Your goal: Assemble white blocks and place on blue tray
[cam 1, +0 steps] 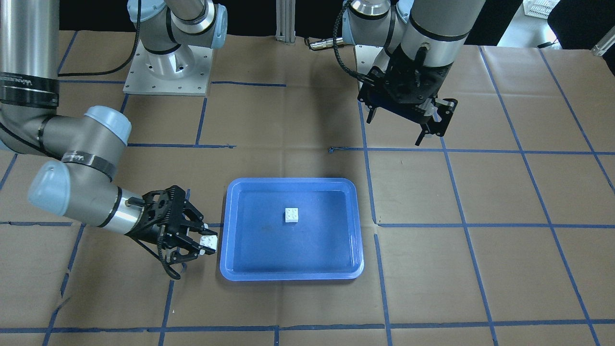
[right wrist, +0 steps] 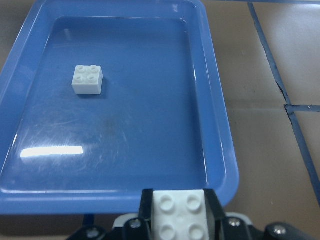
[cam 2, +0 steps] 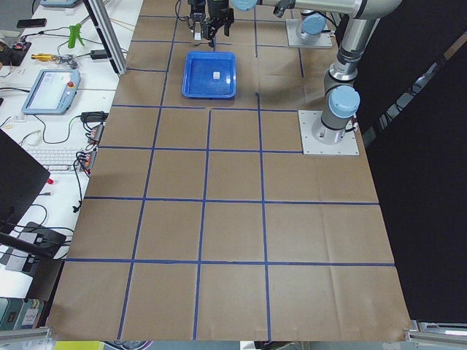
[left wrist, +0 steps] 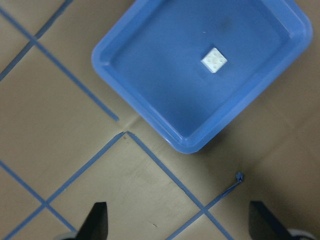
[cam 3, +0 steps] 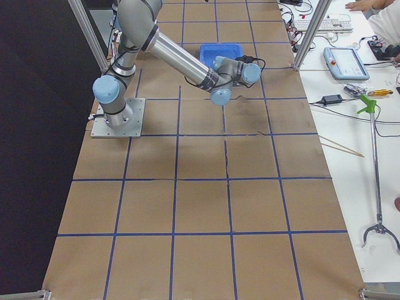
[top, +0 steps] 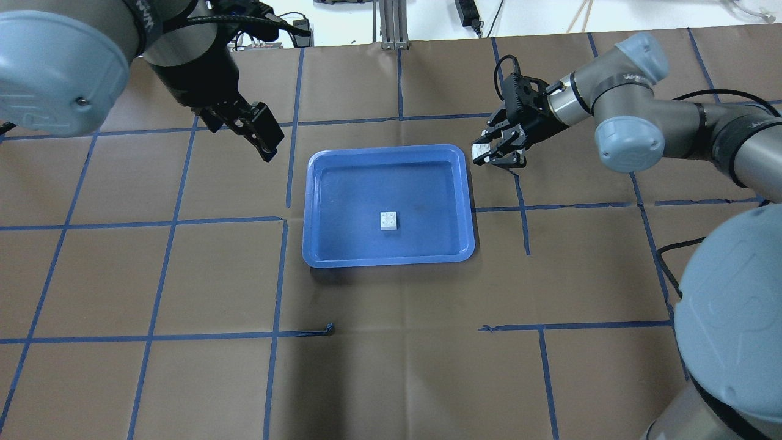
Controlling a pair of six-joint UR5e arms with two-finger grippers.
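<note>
Nearest the right wrist camera: one white block (right wrist: 178, 215), four studs facing the lens, pinched between the two fingers of the right pincer (cam 1: 207, 240). The fingers press on its opposite sides. It is held clear of the desk (cam 1: 480, 192), not inside the tray.

Just beyond it, the blue tray (right wrist: 212, 125). The pincer sits outside the rim, at the corner that is on my right and away from the robot's base. The right arm reaches out and down to get there.

Further in, the second white block (right wrist: 87, 79) lies loose on the tray floor, studs up, roughly mid-tray and well apart from every wall. Nothing touches it. The two blocks are not joined.

Farthest: the left pincer (left wrist: 181, 221), held high above the desk off the tray's left side, looking straight down. Its wrist view shows the two fingertips at the bottom corners, spread wide, only brown paper and blue tape lines between them — it holds nothing. From there I see three tray corners and the loose block inside.

The desk is covered in brown paper gridded with blue tape.
</note>
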